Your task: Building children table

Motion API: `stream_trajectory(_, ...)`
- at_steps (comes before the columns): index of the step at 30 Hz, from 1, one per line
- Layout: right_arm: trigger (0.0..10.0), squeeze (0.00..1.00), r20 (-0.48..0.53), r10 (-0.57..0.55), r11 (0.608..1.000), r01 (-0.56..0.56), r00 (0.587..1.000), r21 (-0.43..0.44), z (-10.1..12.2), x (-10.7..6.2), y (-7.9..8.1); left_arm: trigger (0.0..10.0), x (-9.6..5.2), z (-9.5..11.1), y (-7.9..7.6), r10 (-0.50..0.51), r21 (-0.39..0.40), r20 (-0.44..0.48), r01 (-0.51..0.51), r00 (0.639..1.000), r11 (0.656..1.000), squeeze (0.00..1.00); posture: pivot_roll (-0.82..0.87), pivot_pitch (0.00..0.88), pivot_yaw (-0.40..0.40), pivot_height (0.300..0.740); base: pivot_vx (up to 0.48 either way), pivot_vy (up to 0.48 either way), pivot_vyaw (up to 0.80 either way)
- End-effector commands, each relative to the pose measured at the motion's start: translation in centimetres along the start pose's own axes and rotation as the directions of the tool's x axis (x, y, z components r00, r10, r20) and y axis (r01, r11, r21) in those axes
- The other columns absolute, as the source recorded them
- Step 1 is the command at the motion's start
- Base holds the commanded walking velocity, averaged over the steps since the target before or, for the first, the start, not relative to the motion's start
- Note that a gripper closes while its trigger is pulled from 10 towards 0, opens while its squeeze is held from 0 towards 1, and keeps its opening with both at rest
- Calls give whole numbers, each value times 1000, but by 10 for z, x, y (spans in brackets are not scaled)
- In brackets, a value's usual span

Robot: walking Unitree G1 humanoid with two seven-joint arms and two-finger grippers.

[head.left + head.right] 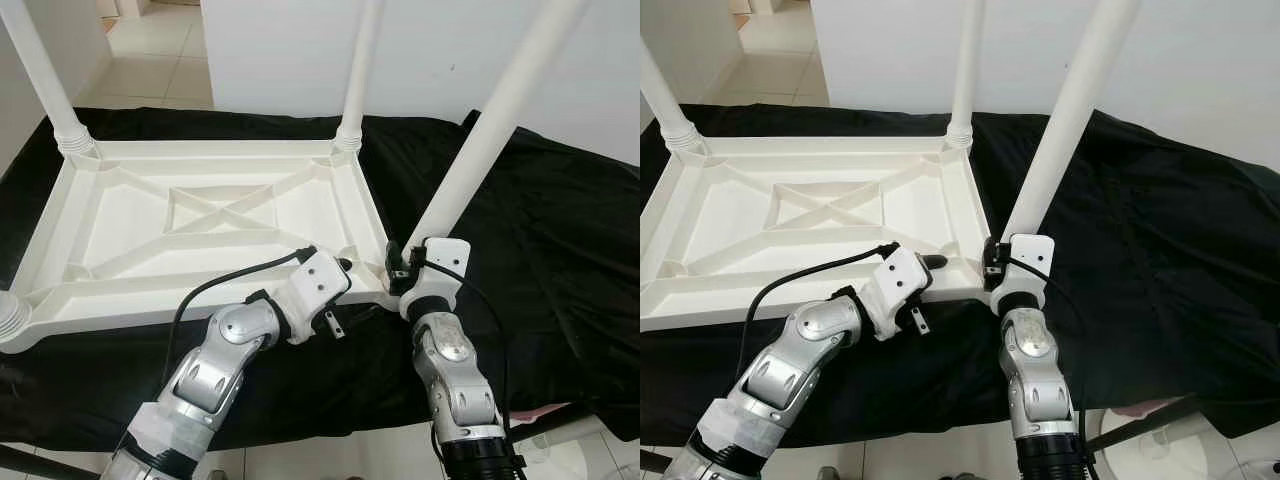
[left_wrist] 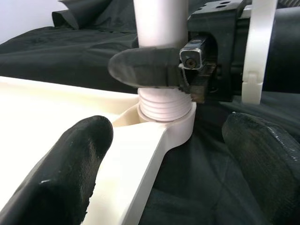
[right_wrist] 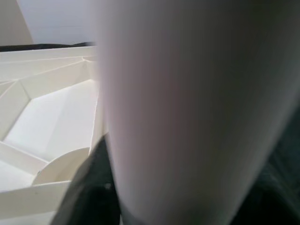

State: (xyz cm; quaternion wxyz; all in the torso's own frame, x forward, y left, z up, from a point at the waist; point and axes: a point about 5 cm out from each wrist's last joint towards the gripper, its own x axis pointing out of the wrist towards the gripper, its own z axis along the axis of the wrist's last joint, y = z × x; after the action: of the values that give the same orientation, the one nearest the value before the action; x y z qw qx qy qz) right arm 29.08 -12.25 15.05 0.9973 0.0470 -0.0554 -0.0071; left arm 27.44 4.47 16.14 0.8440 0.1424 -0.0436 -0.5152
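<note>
I see the white plastic children's table (image 1: 200,215) lying upside down on a black cloth (image 1: 540,230), its ribbed underside facing up. Legs stand in the corner sockets at 11 o'clock (image 1: 45,75) and 1 o'clock (image 1: 360,70), and a ribbed leg base (image 1: 10,318) shows at the 8 o'clock corner.

The fourth leg (image 1: 495,120) rises tilted from the corner socket at 5 o'clock, leaning up toward 1 o'clock. My right hand (image 1: 398,262) sits at that corner, its fingers closed around the leg just above the ribbed thread; in the left wrist view one black finger (image 2: 140,68) wraps the front of the leg, right above the threaded collar (image 2: 165,105) seated in the socket. In the right wrist view the leg (image 3: 187,108) is a close white blur beside the table's frame (image 3: 51,122).

My left hand (image 1: 340,268) rests at the table's edge just at 9 o'clock of that socket, its two black fingertips (image 2: 70,168) spread apart and holding nothing, one over the white frame, the other over the cloth.

A pale tiled floor (image 1: 150,50) lies beyond at 12 o'clock.
</note>
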Motion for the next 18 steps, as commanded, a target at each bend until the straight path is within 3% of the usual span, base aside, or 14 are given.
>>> stream_trajectory(1, 10000, 1000, -43, -7, 999, 8, 999, 33, -8, -7, 4, 10000, 1, -5, 4, 78, -11, -15, -78, 997, 997, 0, -66, 82, -53, 740, 0, 0, 0)
stream_trajectory(9, 10000, 1000, -40, 26, 999, -27, 999, -19, -6, -9, -1, 10000, 2, -4, 2, 52, -21, -7, -52, 999, 998, 0, -73, 77, -58, 740, 0, 0, 0)
stream_trajectory(10, 10000, 412, -39, 55, 998, -56, 998, -33, -7, -9, -7, 10000, 2, -4, 0, 41, -24, -6, -41, 999, 999, 0, -73, 73, -65, 740, 0, 0, 0)
stream_trajectory(11, 10000, 412, -39, 76, 996, -77, 996, -40, -7, -10, -11, 10000, 2, -4, -2, 33, -27, -6, -33, 999, 999, 0, -73, 73, -65, 740, 0, 0, 0)
stream_trajectory(12, 10000, 0, -41, 115, 992, -118, 992, -55, -6, -10, -16, 10000, 2, -4, -3, 30, -29, -6, -30, 1000, 999, 0, -74, 71, -65, 740, 0, 0, 0)
stream_trajectory(15, 10000, 0, -37, 256, 959, -259, 966, -116, -4, -7, -27, 10000, 3, -5, -7, 7, -34, -8, -7, 1000, 999, 0, -68, 63, -68, 740, 0, 0, 0)
stream_trajectory(18, 10000, 0, -35, 298, 943, -300, 954, -141, 0, -5, -33, 10000, 3, -5, -10, -13, -36, -9, 13, 1000, 999, 0, -64, 62, -69, 740, 0, 0, 0)
